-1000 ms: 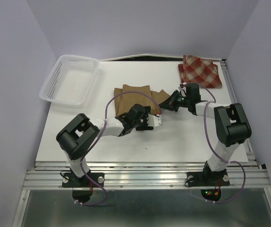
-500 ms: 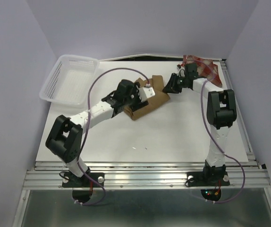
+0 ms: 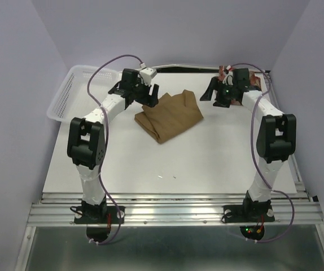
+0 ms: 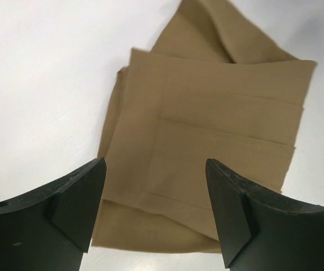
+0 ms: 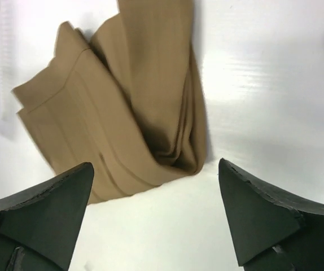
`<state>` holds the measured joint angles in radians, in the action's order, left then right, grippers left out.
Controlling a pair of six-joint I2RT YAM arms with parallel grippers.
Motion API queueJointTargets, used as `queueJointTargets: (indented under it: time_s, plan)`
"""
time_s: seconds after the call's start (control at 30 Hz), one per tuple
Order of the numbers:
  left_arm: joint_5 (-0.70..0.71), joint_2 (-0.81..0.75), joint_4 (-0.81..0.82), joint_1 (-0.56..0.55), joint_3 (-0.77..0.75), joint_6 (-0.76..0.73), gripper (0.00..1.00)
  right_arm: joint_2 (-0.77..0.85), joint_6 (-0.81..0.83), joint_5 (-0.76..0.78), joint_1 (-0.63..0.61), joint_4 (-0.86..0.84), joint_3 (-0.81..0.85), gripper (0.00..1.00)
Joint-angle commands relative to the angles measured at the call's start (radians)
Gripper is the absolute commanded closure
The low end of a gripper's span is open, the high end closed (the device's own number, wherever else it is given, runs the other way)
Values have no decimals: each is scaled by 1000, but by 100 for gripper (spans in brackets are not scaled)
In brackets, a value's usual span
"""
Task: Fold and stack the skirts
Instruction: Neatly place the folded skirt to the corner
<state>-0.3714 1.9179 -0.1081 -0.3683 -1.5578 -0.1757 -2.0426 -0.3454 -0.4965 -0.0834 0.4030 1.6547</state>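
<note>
1. The tan-brown skirt (image 3: pixel 169 114) was seen folded into a rumpled bundle on the white table (image 3: pixel 207 164), in the upper middle of the overhead view.
2. The left gripper (image 3: pixel 149 97) was held over the bundle's upper-left edge. In the left wrist view its fingers (image 4: pixel 71 197) were spread wide with nothing clasped, and the layered folds were visible through the gap.
3. The right gripper (image 3: pixel 211 93) was placed just right of the bundle's upper corner. In the right wrist view its fingers (image 5: pixel 252 214) were likewise parted, and no cloth was held.
4. The red-and-cream plaid skirt (image 3: pixel 256 78) was found at the table's upper-right corner, largely hidden behind the right arm. Only a red sliver was caught at the right edge of the right wrist view.
5. A white mesh basket (image 3: pixel 66 96) was set at the upper left, apart from both skirts.
</note>
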Motion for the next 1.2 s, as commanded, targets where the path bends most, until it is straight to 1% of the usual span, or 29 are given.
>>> queueJointTargets:
  time_s: [0.0,0.07,0.13,0.17,0.2,0.23,0.27,0.3,0.33,0.37,0.4,0.47,0.5,0.67,0.73,0.9,1.1,1.13,1.17]
  plan:
    - [-70,-20,-104,60,-39,108,16,110,-43,-82,4,-4,-140,4]
    - [-87,-54,-117,75,-7,143,16,99,-29,-100,4,-4,-162,5]
    - [-125,-106,-104,98,74,194,14,59,-20,-99,4,-1,-159,5]
    - [-145,-126,-94,104,106,262,10,47,-9,-108,4,-3,-156,5]
    - [-161,-172,-61,109,180,300,2,12,2,-129,4,-10,-142,5]
    - [-158,-196,-39,115,221,341,1,-10,15,-131,-7,-4,-124,4]
    - [-153,-224,-12,120,313,426,1,-33,58,-139,-7,8,-68,4]
    - [-153,-282,54,126,359,476,1,-56,84,-148,-7,20,-35,3]
    - [-130,-308,80,135,407,534,1,-100,147,-136,-7,61,2,2]
    - [-127,-330,93,138,445,580,1,-123,148,-129,-7,85,40,1]
    - [-132,-367,105,138,511,629,2,-145,199,-116,-7,130,119,1]
    - [-133,-395,151,137,576,694,1,-217,241,-116,-7,178,193,1]
    - [-135,-404,171,137,622,743,2,-240,250,-120,-19,219,261,1]
    - [-87,-373,194,106,659,808,2,-324,273,-122,-58,234,326,0]
    - [-86,-343,245,103,673,860,2,-346,260,-137,-67,234,338,1]
    - [-28,-240,306,85,645,910,1,-404,235,-180,-85,209,372,3]
    - [40,-157,294,65,587,941,2,-426,240,-192,-131,209,393,12]
    - [46,-125,276,65,572,940,2,-427,237,-191,-131,208,393,14]
    - [69,-114,265,62,558,935,2,-426,237,-188,-131,206,393,18]
